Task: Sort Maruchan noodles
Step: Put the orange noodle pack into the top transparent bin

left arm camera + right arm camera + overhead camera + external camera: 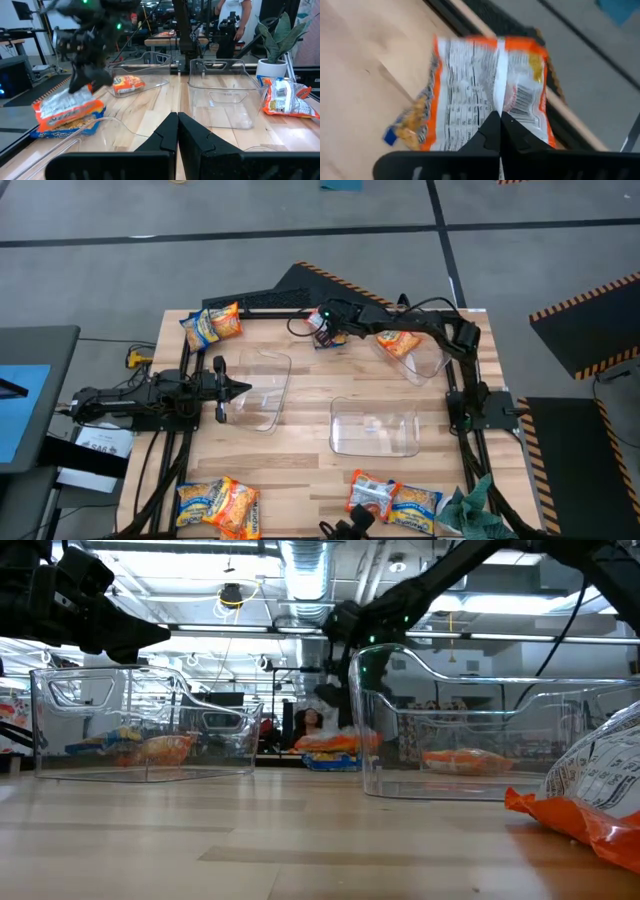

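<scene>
Packet in question is the orange-and-white noodle packet (490, 95) at the far edge of the desk (300, 450), back side up, coming up off a yellow-and-blue packet (407, 125) whose corner pokes out beneath it. Your right gripper (322, 326) holds it with fingers pressed together at the packet's edge; in the right wrist view they meet against the wrapper. So the step in hand looks like the pick of one packet from that far pile.

The lift is already under way, enough to confirm that only the orange packet comes up and the yellow one stays down. Then you carry it to a matching bin: the far right bin (410, 352) already holds an orange packet (397, 344), which looks like the natural home. The near bin (375, 428) looks empty, and the left bin (255, 390) stands by your left gripper (243, 388), which waits shut over the left side of the desk.

Plenty remains: two packets at the far left corner (212, 325), a cluster at the near left (218, 505), and more at the near right (395, 498) beside the green cloth (470, 505).
</scene>
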